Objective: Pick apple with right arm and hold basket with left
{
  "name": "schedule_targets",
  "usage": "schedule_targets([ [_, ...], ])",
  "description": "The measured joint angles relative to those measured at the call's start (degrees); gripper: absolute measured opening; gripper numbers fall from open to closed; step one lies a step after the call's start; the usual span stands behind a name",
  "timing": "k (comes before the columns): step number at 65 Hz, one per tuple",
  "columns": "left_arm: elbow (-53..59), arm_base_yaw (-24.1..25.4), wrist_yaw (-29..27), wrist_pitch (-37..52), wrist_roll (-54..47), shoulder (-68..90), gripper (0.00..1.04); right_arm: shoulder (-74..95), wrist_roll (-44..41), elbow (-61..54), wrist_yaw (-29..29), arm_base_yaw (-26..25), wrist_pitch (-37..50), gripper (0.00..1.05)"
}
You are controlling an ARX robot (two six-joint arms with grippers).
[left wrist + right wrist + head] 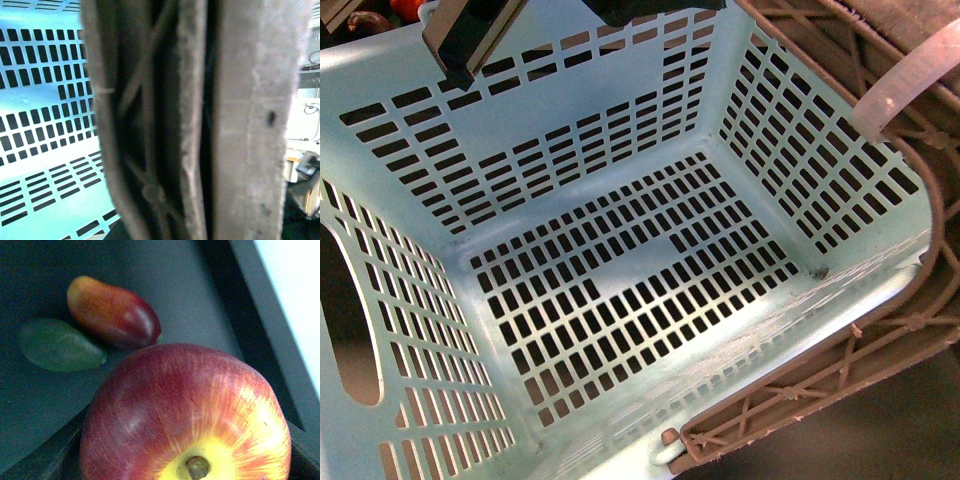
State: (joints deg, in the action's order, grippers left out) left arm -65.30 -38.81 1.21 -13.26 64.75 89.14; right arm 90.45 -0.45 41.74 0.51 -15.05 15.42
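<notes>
Basket [380, 75] is filling the front view, tipped so that its slotted floor is facing the camera; nothing is lying inside. Brown lattice handle [880, 340] is running along the near and right sides, with the white zip tie [910, 75] at the upper right. A black blocky piece with a grey edge, read as the left hand [465, 45], is hanging at the far rim. Its grip is not showing here.

Left wrist view: the handle [165, 125] is sitting right against the lens, blurred, with the turquoise wall [45, 150] just beside it. Whether the left hand is clamping the handle, cannot tell.

Right wrist view: the apple [185, 415] is crowding the frame, stem dimple facing the camera. Dark edges are pressing in at both lower corners, so the right hand [175, 460] is judged to be holding the apple between them. A mango [112, 310] and a green fruit [60, 345] are lying touching in a dark tray [200, 300], apparently well below.

Judgement: the step in hand is carrying the apple across while the left hand is steadying the basket. Doing it well is calling for a firm but not crushing grip, a level wrist, and no jolt to the tilted basket.
</notes>
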Motion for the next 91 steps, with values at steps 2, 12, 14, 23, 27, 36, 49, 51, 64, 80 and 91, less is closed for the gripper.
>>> schedule_targets([
  [2, 0.0, 0.0, 0.0, 0.0, 0.02, 0.0, 0.15, -1.84, 0.17, 0.26, 0.28, 0.37, -0.57, 0.8],
  [12, 0.0, 0.0, -0.11, 0.0, -0.02, 0.0, 0.15, -11.02, 2.16, 2.4, 1.01, 5.22, -2.73, 0.8],
  [14, 0.0, 0.0, -0.11, 0.0, 0.0, 0.0, 0.15, -12.33, 2.56, 2.71, 1.03, 6.95, -2.86, 0.8],
  [23, 0.0, 0.0, -0.04, 0.0, 0.0, 0.0, 0.15, -14.1, 3.61, 2.99, 0.7, 14.73, -2.95, 0.8],
  [27, 0.0, 0.0, -0.04, 0.0, 0.0, 0.0, 0.15, -13.9, 3.85, 2.97, 0.39, 17.97, -2.86, 0.8],
  [36, 0.0, 0.0, -0.11, 0.0, 0.0, 0.0, 0.15, -12.59, 3.96, 2.91, -1.49, 24.55, -1.88, 0.8],
  [49, 0.0, 0.0, 0.04, 0.0, 0.02, 0.0, 0.15, -10.19, 4.24, 2.62, -3.04, 31.26, -1.05, 0.8],
  [51, 0.0, 0.0, 0.04, 0.0, 0.0, 0.0, 0.15, -9.7, 4.35, 2.51, -3.1, 32.09, -1.01, 0.8],
  [64, 0.0, 0.0, -0.07, 0.0, 0.0, 0.0, 0.15, -8.2, 5.95, 1.38, -3.1, 35.65, -0.98, 0.8],
  [80, 0.0, 0.0, -0.09, 0.0, -0.02, 0.0, 0.15, -7.17, 7.19, 0.68, -3.5, 38.1, -0.96, 0.8],
  [91, 0.0, 0.0, -0.07, 0.0, 0.0, 0.0, 0.15, -7.23, 8.04, 0.68, -4.66, 38.05, -1.01, 0.97],
])
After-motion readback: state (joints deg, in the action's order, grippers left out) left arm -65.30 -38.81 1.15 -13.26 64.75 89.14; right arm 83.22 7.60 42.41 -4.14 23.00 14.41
